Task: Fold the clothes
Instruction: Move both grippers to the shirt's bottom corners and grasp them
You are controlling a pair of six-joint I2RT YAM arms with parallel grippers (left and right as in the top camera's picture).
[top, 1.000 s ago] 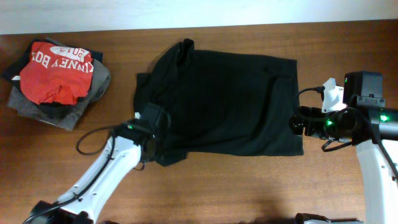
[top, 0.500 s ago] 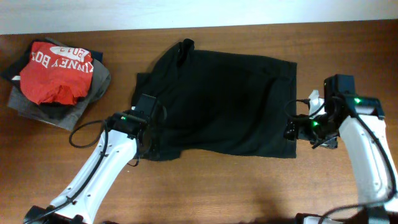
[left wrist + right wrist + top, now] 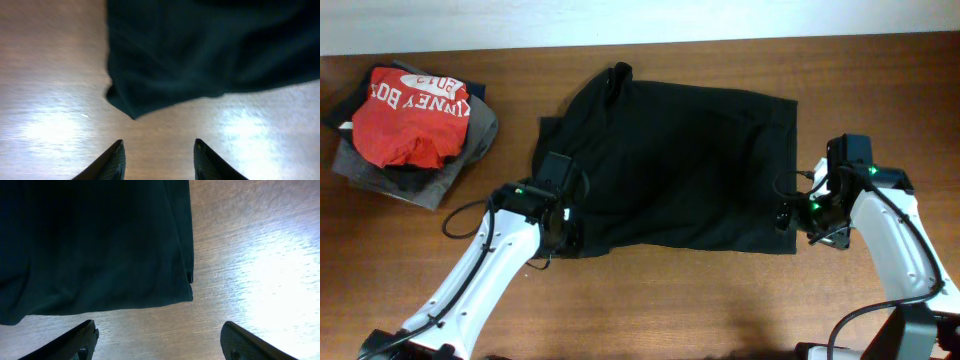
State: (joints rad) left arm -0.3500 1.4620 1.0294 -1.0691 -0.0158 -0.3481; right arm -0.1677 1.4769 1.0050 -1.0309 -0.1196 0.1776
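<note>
The black shirt [image 3: 670, 165] lies spread flat on the wooden table, with its collar end at the back; no white label shows. My left gripper [image 3: 563, 238] is open and empty at the shirt's front left corner. In the left wrist view that corner [image 3: 134, 112] lies on the wood just ahead of the left gripper [image 3: 159, 159], apart from its fingers. My right gripper [image 3: 787, 216] is open and empty at the front right corner. In the right wrist view the shirt [image 3: 90, 245] ends just ahead of the right gripper [image 3: 160, 341], with bare wood between the jaws.
A pile of clothes sits at the back left, with a red shirt with white lettering [image 3: 408, 115] on top of a grey garment [image 3: 483, 135]. Bare wooden table [image 3: 700, 300] runs along the front. A white wall strip borders the back edge.
The right wrist has moved down closer to the shirt's front right corner, and slightly to the left. The shirt's front hem and right edge have shifted slightly inward.
</note>
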